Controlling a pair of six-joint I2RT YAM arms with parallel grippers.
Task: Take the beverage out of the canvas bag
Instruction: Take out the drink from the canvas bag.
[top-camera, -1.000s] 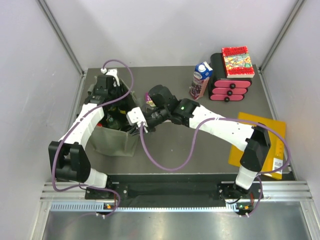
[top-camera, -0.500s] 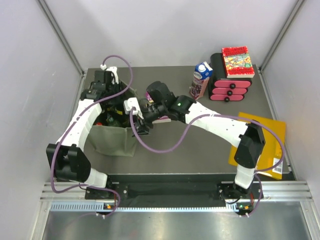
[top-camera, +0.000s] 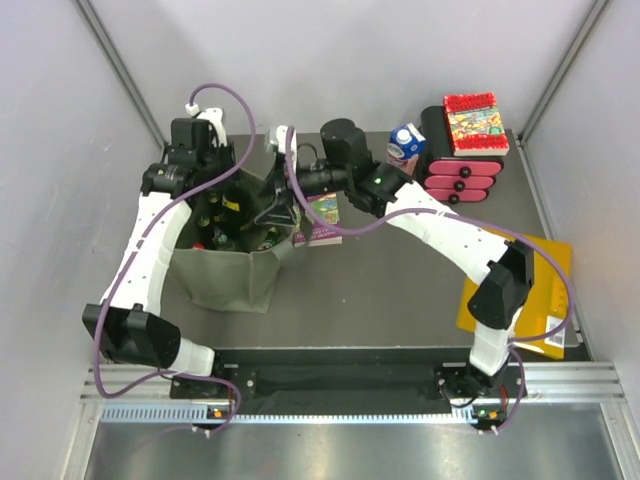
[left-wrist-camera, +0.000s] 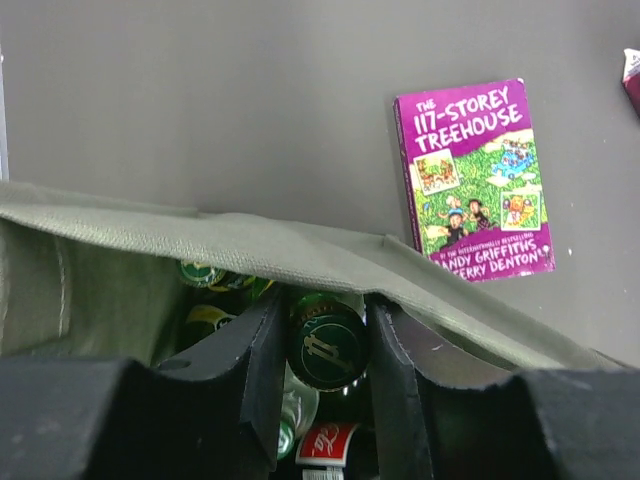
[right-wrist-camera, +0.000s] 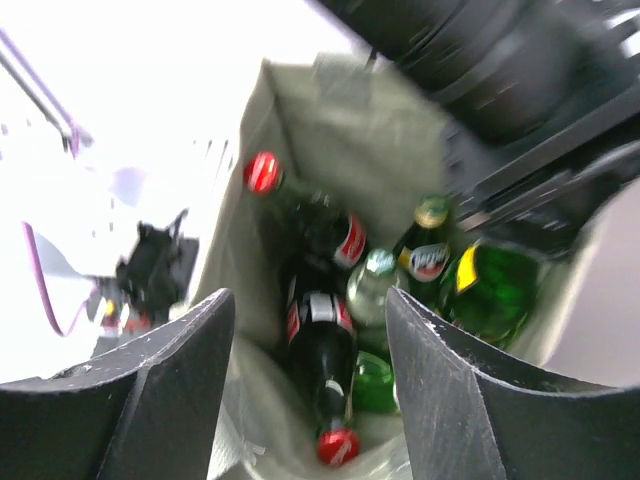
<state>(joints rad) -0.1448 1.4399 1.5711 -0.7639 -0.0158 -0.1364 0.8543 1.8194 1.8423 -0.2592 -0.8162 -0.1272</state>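
Olive canvas bag (top-camera: 225, 285), glass bottles (right-wrist-camera: 322, 340) inside

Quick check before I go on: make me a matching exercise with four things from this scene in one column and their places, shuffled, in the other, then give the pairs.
Things
1. purple book
2. carton
3. red book
4. bottles

Places
A. inside the canvas bag
B. on top of the pink drawer box
C. flat on the table, beside the bag
D. standing beside the pink drawer box

Pairs: 1-C, 2-D, 3-B, 4-A
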